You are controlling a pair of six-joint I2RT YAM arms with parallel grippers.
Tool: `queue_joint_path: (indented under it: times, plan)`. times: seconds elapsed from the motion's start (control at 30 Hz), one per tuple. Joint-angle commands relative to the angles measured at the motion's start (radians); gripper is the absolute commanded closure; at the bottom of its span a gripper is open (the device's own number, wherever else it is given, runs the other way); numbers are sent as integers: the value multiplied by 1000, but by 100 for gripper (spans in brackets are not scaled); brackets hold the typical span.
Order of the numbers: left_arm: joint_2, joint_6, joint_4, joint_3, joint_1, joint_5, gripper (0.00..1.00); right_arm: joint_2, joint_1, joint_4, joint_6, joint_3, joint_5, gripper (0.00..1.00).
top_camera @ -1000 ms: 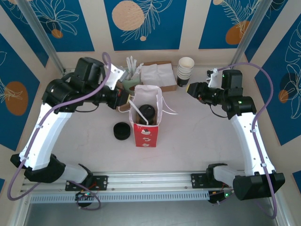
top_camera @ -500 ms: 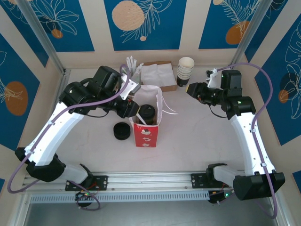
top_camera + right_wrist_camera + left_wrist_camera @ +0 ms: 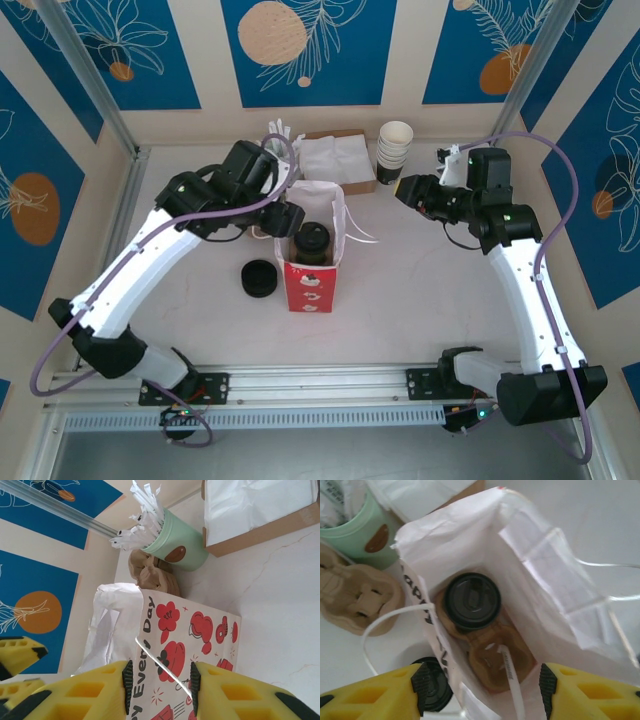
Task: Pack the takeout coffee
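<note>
The takeout coffee (image 3: 312, 240) stands upright inside the red-and-white paper bag (image 3: 310, 285) at the middle of the table. In the left wrist view its black lid (image 3: 471, 600) sits in one slot of a brown cardboard carrier (image 3: 492, 655). A wrapped straw (image 3: 512, 682) leans in the other slot. My left gripper (image 3: 288, 222) hovers open over the bag's left rim, its jaws (image 3: 485, 690) empty. My right gripper (image 3: 405, 188) hangs open and empty to the right of the bag, which faces its jaws (image 3: 157, 685) from a distance with its printed side (image 3: 190, 640).
A stack of loose black lids (image 3: 259, 278) lies left of the bag. Behind it are a green cup of straws (image 3: 175, 545), spare cardboard carriers (image 3: 355, 600), a napkin box (image 3: 335, 160) and stacked lidless cups (image 3: 394, 150). One of the bag's white string handles (image 3: 355, 232) trails to the right, the other loops out to the left.
My left arm has swung right from beside the bag to over its mouth, and its jaws have gone from shut to open. The right arm has not moved.
</note>
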Motion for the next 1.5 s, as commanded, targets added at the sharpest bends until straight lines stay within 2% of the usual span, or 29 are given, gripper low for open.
queue_joint_path:
  times: [0.0, 0.17, 0.4, 0.5, 0.7, 1.03, 1.47]
  plan:
    - [39, -73, 29, -18, 3, -127, 38, -2, 12, 0, -4, 3, 26, 62]
    - [69, -128, 56, -56, 10, -133, 42, 14, 22, 6, -1, 14, 67, 62]
    - [79, -172, 74, -93, 15, -139, 63, 97, 64, 70, -22, 42, 143, 60]
    - [74, -172, 69, -95, 14, -155, 71, 153, 95, 155, -35, 48, 159, 54]
    - [44, -173, 71, -117, 16, -172, 80, 348, 179, 187, -93, 176, 259, 54]
    - [2, -189, 77, -134, 16, -184, 87, 677, 242, 180, -165, 436, 381, 58]
    - [-10, -208, 67, -150, 18, -177, 89, 1043, 276, 91, -205, 789, 513, 59]
